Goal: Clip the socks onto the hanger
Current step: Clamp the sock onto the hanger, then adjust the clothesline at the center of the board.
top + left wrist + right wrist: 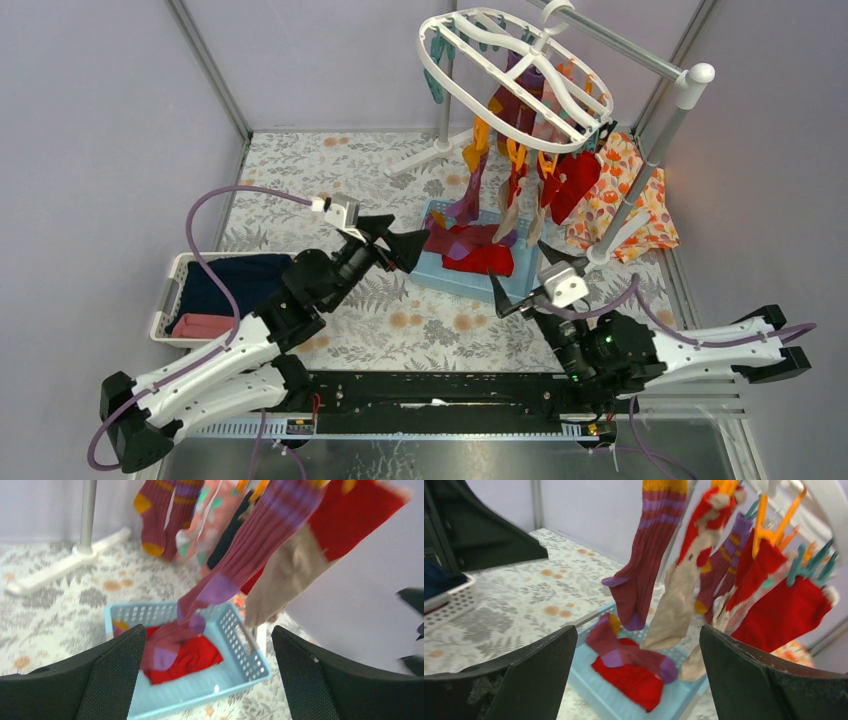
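Overhead view used as the clock face, 12 away from the arm bases. Left end effector (pixel 410 232) has its jaws spread wide with nothing between them. Right end effector (pixel 516 260) is the same, fully apart and empty. The hanger (pixel 427 60) hangs high from the rack (pixel 655 145) at about 1 o'clock. Most of its clips are already loaded with hung socks (pixel 572 182) in red, maroon and beige, dangling toe-down over the far half of the desk (pixel 300 170). I can't tell from here which clips are free. The work left sits in the blue basket (pixel 440 285) mid-desk, where loose socks (pixel 478 252) lie in a red heap with a maroon-and-purple one draped on top. The left tips sit just beside the basket's 9 o'clock wall, so the heap lies at 3 o'clock from them, well below. The right tips hover by the basket's 4 to 5 o'clock corner, with the heap at about 10 o'clock from them. Neither arm is clearly nearer, though the left looks squarer to the pile. The maroon sock's long axis seems to run roughly 9 to 3, which points it at the left end effector end-on. A pick by the cuff would therefore likely want the jaws turned across that line. From the basket, the hanger lies up and toward 12 to 1 o'clock.
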